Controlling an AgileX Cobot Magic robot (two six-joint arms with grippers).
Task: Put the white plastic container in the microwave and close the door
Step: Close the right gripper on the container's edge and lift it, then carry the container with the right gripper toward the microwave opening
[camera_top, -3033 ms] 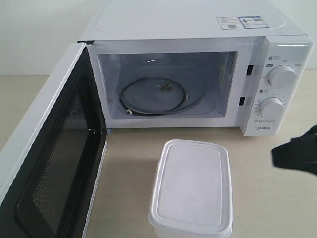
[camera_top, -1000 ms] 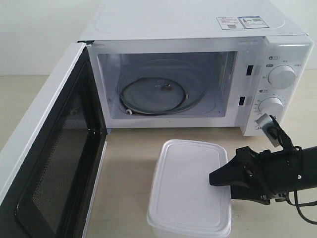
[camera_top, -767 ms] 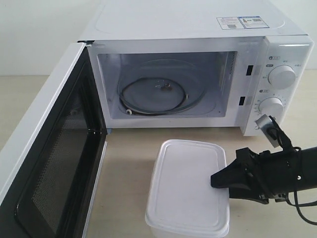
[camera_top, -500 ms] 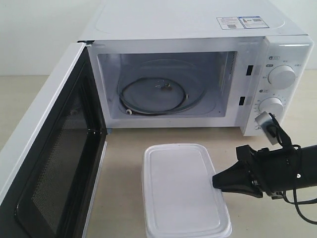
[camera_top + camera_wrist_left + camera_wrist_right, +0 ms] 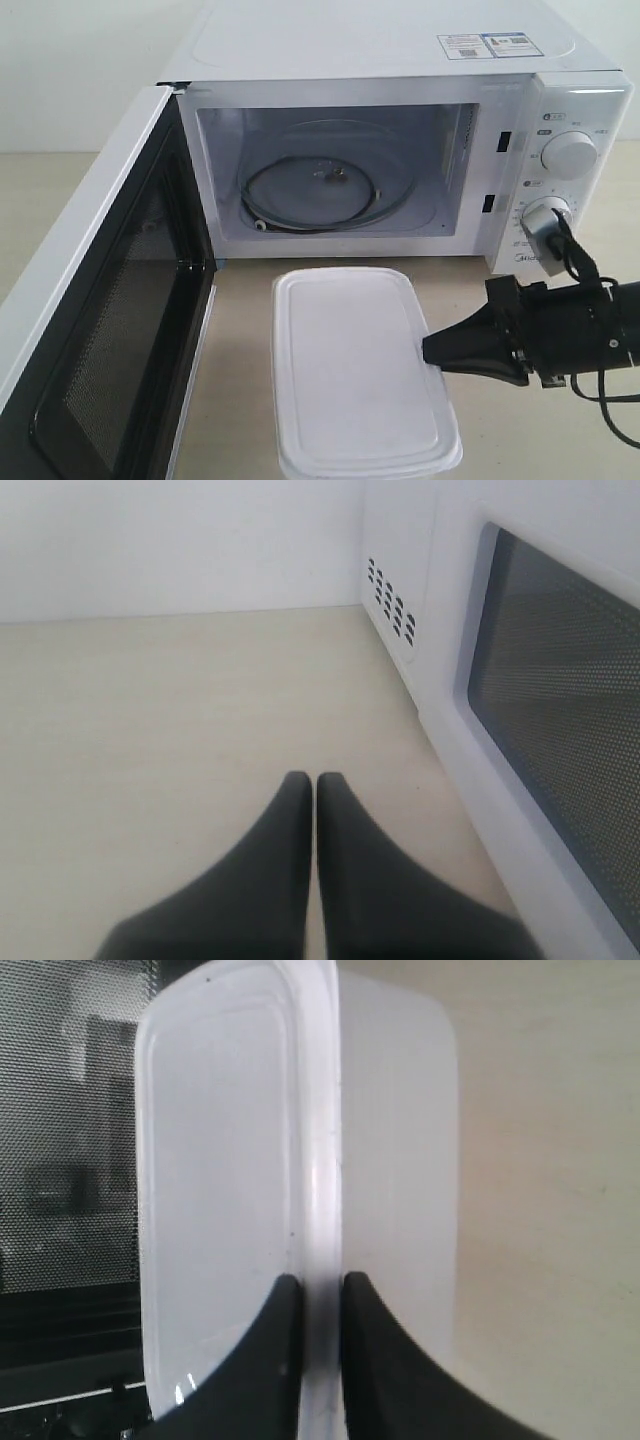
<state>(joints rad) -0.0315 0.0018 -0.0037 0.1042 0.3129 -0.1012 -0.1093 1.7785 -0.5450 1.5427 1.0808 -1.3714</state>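
Note:
The white plastic container [image 5: 350, 370] hangs lid up just in front of the microwave [image 5: 400, 50], below its open cavity. My right gripper [image 5: 430, 352] comes in from the right and is shut on the rim of the container's right side. In the right wrist view its black fingers [image 5: 320, 1285] pinch the lid rim of the container [image 5: 215, 1160], one above the lid and one under it. The door [image 5: 110, 330] stands wide open to the left, its black mesh inner face showing. My left gripper [image 5: 315, 780] is shut and empty, low over the table beside the door's outer window [image 5: 570, 700]; the exterior view does not show it.
Inside the cavity lies a glass turntable [image 5: 320, 190] on its ring. Two round knobs [image 5: 568, 155] sit on the right panel, close above my right arm and its cable. The microwave's vented side wall [image 5: 395, 600] rises ahead of the left gripper.
The right gripper came in from the right and closed on the container's rim. The container has since shifted left and towards the microwave. Door and left side are unchanged.

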